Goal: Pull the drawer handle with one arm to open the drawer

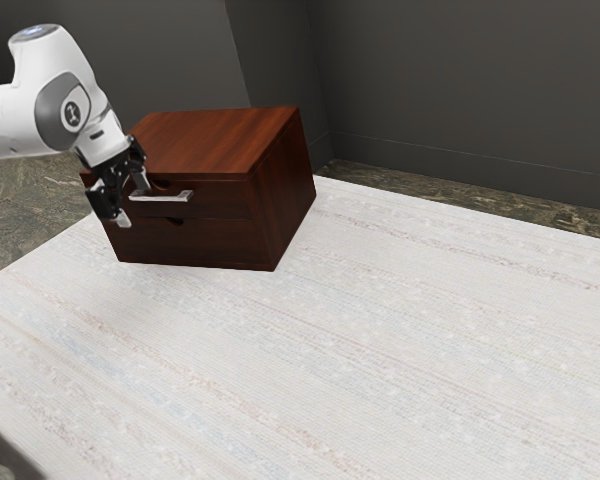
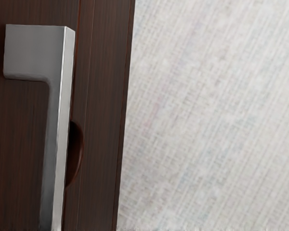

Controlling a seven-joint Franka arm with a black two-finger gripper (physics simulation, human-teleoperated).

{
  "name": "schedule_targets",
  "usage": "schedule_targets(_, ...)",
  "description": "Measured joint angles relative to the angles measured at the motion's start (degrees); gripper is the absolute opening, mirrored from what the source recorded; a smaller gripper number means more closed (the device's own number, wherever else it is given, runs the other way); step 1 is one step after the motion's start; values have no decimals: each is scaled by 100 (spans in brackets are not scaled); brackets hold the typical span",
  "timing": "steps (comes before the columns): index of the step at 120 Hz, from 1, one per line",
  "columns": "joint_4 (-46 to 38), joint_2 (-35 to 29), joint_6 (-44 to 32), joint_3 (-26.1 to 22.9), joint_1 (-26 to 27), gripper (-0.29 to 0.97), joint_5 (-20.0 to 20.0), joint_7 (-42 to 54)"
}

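Item: dark red-brown wooden box cabinet, standing at the far corner of a pale woven-textured desk; its upper drawer front carries a flat silver metal bar handle. White Franka arm enters from the exterior view's left, black two-finger tool at the handle's near end (grip cannot be told). Wrist view: the same handle close before the dark wood.

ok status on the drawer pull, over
Pincer at the handle's left end in the exterior view, grip unclear. Drawer looks flush with the cabinet, not yet open. Nothing seen blocking the pull.
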State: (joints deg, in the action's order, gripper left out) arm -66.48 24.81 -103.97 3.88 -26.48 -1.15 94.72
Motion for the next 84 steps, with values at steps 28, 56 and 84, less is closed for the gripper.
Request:
schedule_targets(28, 75, 76, -24, 7, 2, 68, 50, -131)
schedule_targets(56, 80, 124, -35, -1, 3, 68, 108, -222)
schedule_targets(84, 81, 167, -45, -3, 9, 62, 125, -300)
